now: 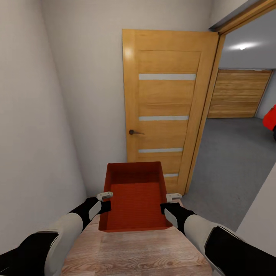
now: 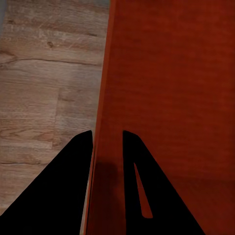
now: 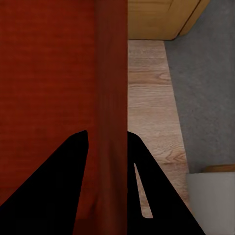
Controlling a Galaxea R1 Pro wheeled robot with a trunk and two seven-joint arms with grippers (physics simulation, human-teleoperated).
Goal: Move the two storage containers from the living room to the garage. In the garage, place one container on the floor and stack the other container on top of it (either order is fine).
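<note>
Left hand (image 1: 104, 196) and right hand (image 1: 173, 197) each clamp a side wall of storage container (image 1: 135, 201) | wooden door (image 1: 166, 111) ahead | garage floor (image 1: 226, 165) beyond

A narrow hallway with a pale wood plank floor (image 1: 130, 253). A white wall (image 1: 34, 126) runs close along the left side, and straight ahead an open wooden door (image 1: 165, 111) with a dark handle (image 1: 133, 132) stands against the far wall, blocking the way forward. An orange-red bin (image 1: 134, 199), carried between the left gripper (image 1: 104, 196) and the right gripper (image 1: 173, 197), spans less than half of the hallway's width, near the door. The open way lies to the right: a doorway onto grey concrete floor (image 1: 230, 165), wide and bare. Far inside stand a slatted wooden door (image 1: 237, 94) and the edge of a red car (image 1: 270, 119). A white wall corner (image 1: 260, 226) juts in low at the right.
</note>
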